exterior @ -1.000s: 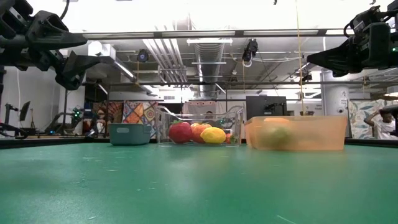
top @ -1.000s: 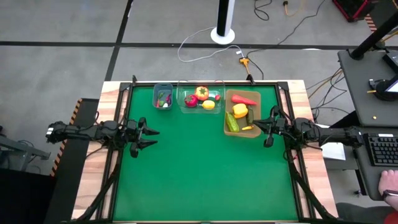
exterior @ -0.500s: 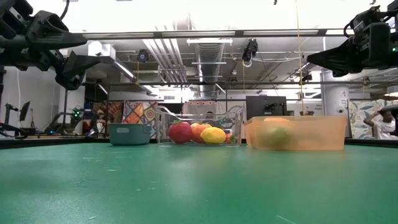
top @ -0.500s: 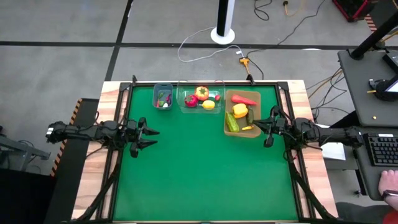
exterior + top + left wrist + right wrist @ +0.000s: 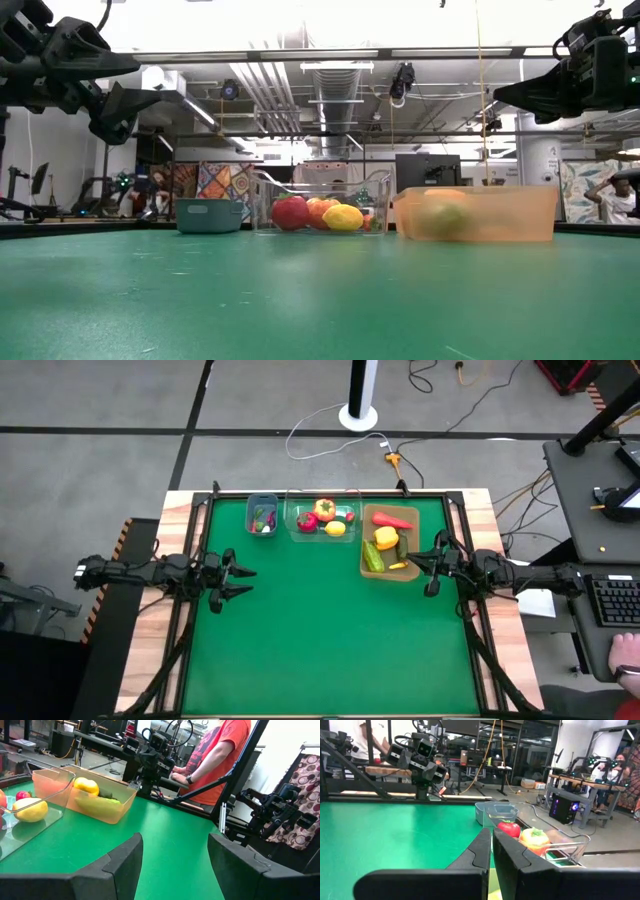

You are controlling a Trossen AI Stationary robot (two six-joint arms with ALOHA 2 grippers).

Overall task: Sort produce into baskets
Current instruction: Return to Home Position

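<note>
The produce [image 5: 385, 543] lay, as we saw from above, sorted into the blue-grey bin [image 5: 262, 514], the clear tub [image 5: 323, 521] and the tan tray [image 5: 389, 544] along the table's [image 5: 330, 640] far edge, while the left gripper [image 5: 242, 581] hung at the left side with fingers apart and empty, and the right gripper [image 5: 421, 572] sat just beside the tray, pressed together on nothing. From table height we saw the red and yellow pieces [image 5: 318, 213] inside the tub between bin and tray. Each wrist view looked past its own fingers toward the containers, and the left one showed a person in a red shirt [image 5: 222, 755] beyond the table.

Overhead view straight down, low view level across table [image 5: 320, 300], wrist views facing inward
</note>
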